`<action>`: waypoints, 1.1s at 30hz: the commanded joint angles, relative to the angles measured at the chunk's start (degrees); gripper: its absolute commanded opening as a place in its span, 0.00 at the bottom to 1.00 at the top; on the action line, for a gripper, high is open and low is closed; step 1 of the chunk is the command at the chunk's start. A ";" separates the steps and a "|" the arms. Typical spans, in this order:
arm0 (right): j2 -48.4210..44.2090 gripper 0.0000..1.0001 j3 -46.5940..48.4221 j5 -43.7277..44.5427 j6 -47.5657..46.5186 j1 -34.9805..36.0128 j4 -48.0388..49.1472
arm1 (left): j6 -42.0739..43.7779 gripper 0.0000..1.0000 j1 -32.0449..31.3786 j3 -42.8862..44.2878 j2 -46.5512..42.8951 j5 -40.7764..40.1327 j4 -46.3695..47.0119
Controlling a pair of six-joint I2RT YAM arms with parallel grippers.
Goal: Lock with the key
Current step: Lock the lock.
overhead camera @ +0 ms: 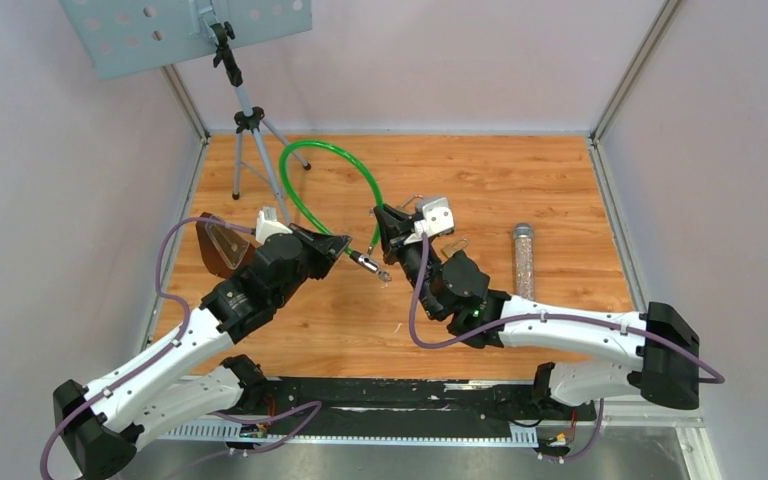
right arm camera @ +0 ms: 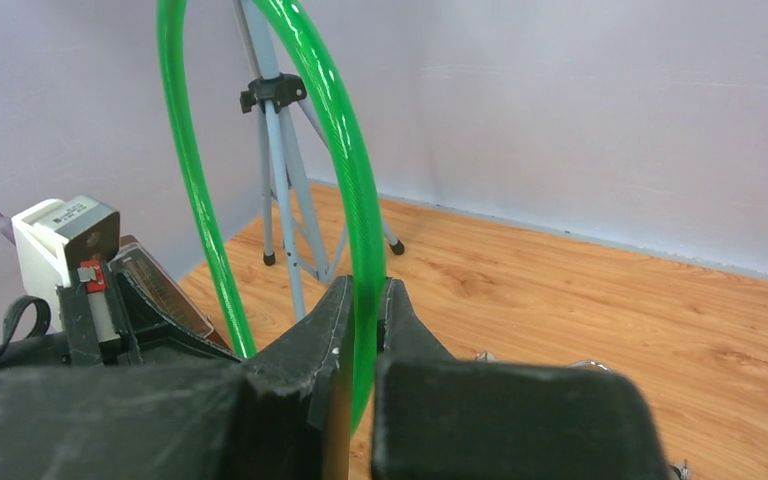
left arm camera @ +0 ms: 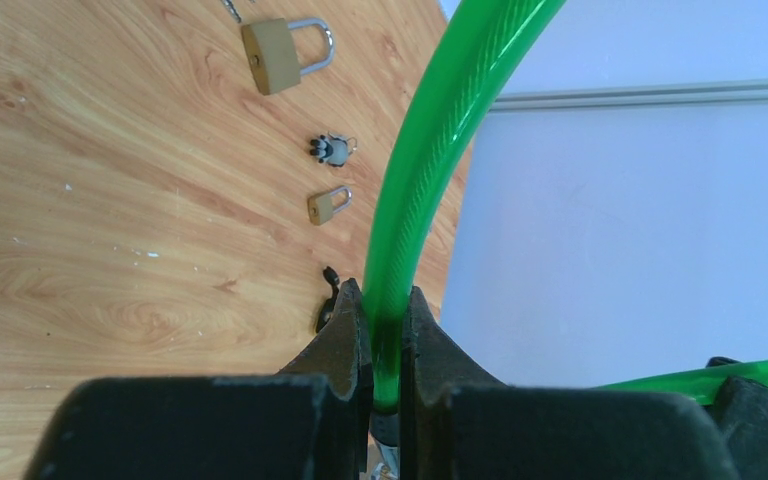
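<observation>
1. The wooden counter [overhead camera: 560, 180] fills the floor of the cell, stretching out ahead of both sets of fingers.
2. A blue-grey tripod stand [overhead camera: 245, 120] is planted beyond the left fingers, towards the back corner. The right wrist view has it [right arm camera: 278, 150] straight ahead, seen through the loop.
3. The main attraction is the green cable [overhead camera: 335, 160], a stiff loop arching up and away from both grips, with one end in each.
4. The left fingers [overhead camera: 345, 243] are clenched tight on the cable. The wrist view [left arm camera: 384, 300] shows the green strand [left arm camera: 440, 140] pinched between the tips and rising straight out of them.
5. The right fingers [overhead camera: 382, 212] are clamped on the other run of cable. From the wrist [right arm camera: 365, 290], the strand [right arm camera: 345, 170] drops right down between the tips.
6. A clear tube [overhead camera: 523, 260] lies on the counter, well off to the outer side of the right fingers.
7. A large brass padlock [left arm camera: 282, 55] lies flat on the counter, far beyond the left fingertips.
8. A metal end piece [overhead camera: 370, 265] sits between the two grips, just off the left fingertips. Whether a key is in it, I cannot tell.
9. A small brass padlock [left arm camera: 328, 205] lies nearer the left fingertips.
10. A tiny dark-and-silver item [left arm camera: 333, 149] lies between the two padlocks, too small to name.
</observation>
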 commanded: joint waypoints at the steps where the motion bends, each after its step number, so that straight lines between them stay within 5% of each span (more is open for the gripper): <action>1: -2.57 0.00 -0.61 -3.61 1.52 1.13 2.13 | -0.38 0.00 -0.18 3.20 0.01 0.76 3.77; 23: 1.12 0.00 -2.74 -5.69 2.31 1.13 1.10 | -3.59 0.00 0.04 1.89 -0.63 2.78 5.11; 33: 2.46 0.00 -12.30 -7.93 -11.45 3.53 22.91 | -9.37 0.00 0.48 1.60 -0.50 2.20 3.95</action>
